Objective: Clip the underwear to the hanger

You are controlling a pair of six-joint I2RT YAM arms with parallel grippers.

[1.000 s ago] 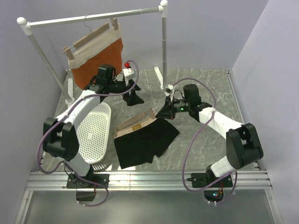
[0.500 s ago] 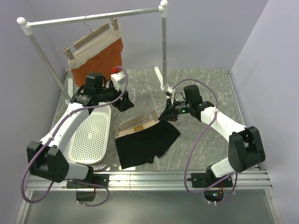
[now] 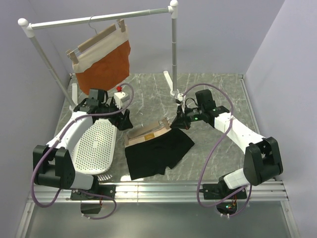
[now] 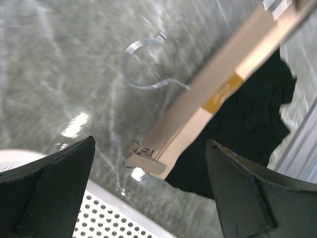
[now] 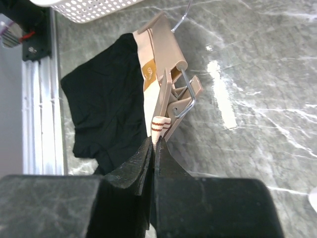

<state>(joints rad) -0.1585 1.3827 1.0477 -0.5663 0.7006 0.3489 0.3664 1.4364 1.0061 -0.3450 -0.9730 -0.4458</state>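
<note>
Underwear point(image 3: 156, 151): black, held up off the tabletop point(image 3: 218, 94), tan waistband lying along the hanger point(image 3: 147, 131). My right fingers point(image 5: 133, 173): pressed together, pinching the waistband's corner just beside the hanger's end clip point(image 5: 181, 101). My left fingers point(image 4: 59, 183): spread wide, holding nothing, above the hanger's other end and wire hook point(image 4: 143, 64).

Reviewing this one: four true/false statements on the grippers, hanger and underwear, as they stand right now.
1. The left gripper is open, holding nothing: true.
2. The pale wooden clip hanger is held by the left gripper: false; it is held up off the grey marble table, with the waistband in the right gripper.
3. The right gripper is shut at the tan waistband end of the black underwear: true.
4. That underwear sits inside the white perforated basket: false; it is beside it.
</note>
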